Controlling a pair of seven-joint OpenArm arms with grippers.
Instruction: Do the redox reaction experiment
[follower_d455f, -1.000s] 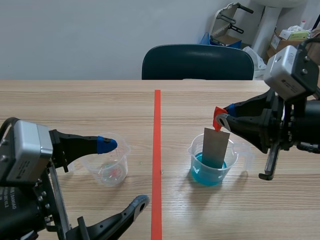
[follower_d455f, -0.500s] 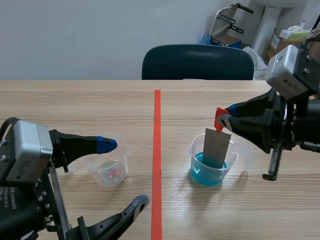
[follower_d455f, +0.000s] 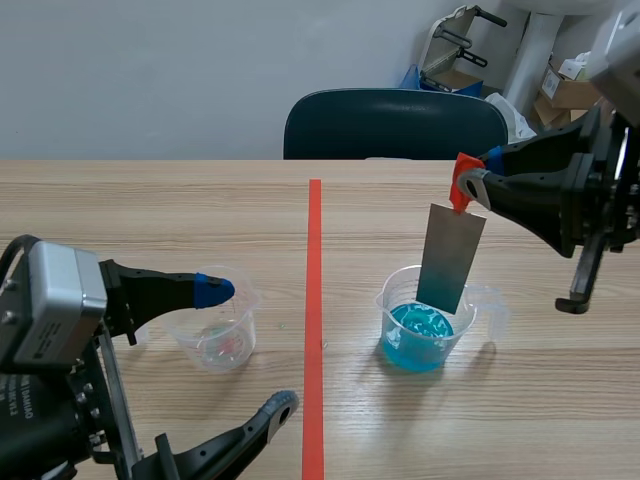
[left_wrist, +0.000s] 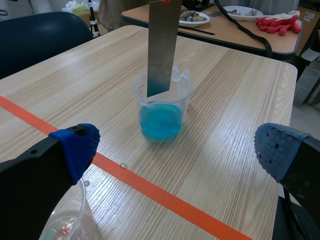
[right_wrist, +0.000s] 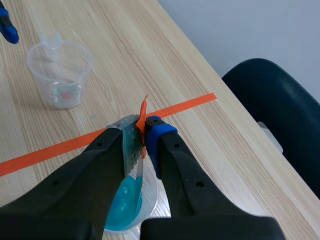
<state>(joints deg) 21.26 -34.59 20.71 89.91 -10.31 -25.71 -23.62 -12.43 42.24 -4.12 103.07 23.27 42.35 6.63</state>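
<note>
Hanging plate: the flat grey rectangular metal plate hangs nearly upright, its lower end inside the rim of the beaker and, in the left wrist view, apparently just above the liquid.
Tab: a small orange-red tab sits at the plate's top edge.
Right gripper: the right gripper is above the beaker, its jaws pinching only the tab at the plate's top edge.
Beaker: the clear plastic spouted beaker of blue liquid stands on the table, right of the tape line.
Left gripper: the left gripper has its jaws spread wide, holding nothing; one blue-padded finger is at the cup's rim, the other low near the tape line.
Cup: a second clear plastic spouted cup stands left of the line, with a faint pink trace at its bottom.
Surroundings: a light wooden table, an orange-red tape line down its middle, and a dark blue chair at the far edge.
</note>
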